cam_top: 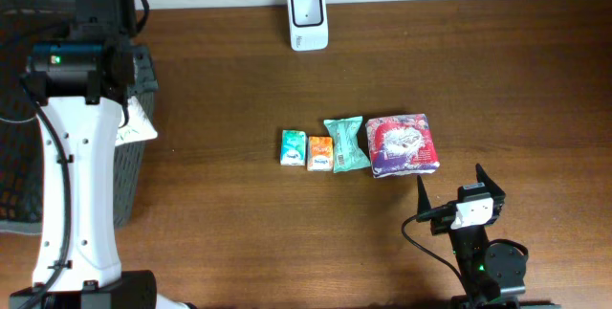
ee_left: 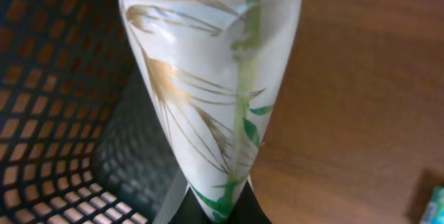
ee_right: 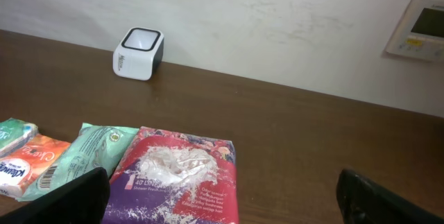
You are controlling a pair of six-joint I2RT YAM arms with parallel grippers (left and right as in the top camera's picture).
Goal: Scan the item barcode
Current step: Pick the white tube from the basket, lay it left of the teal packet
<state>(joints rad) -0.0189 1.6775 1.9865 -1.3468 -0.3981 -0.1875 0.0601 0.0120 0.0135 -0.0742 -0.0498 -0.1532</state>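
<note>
- The basket (cam_top: 132,180) sits at the far left of the table (cam_top: 239,232). My left arm covers much of it from overhead. In the mesh that shows I see nothing lying inside, though I can't vouch for the hidden part.
- The left gripper (ee_left: 218,209) is pinching the narrow end of a white packet (ee_left: 208,78) with gold and green leaves. The packet hangs right at the basket's right-hand wall, partly over the table, well away from the scanner (cam_top: 307,19).
- I judge this to be the unloading step, lifting the packet out of the basket. To do it well I'd carry the packet fully past the rim before letting go, keeping it high so it doesn't catch the wall and flop back into the basket.
- If the packet is unscanned, I'd turn its barcode side to the scanner's window. No barcode shows from here.
- The scanner stands alone at the back edge, centre.
- Four items lie in a touching row mid-table: teal pack (cam_top: 293,147), orange pack (cam_top: 319,153), green pack (cam_top: 345,144), red pack (cam_top: 403,144). A barcode shows on the green one in the right wrist view.
- The right gripper (cam_top: 448,175) is spread wide and holds nothing, hovering just beside the red pack.
</note>
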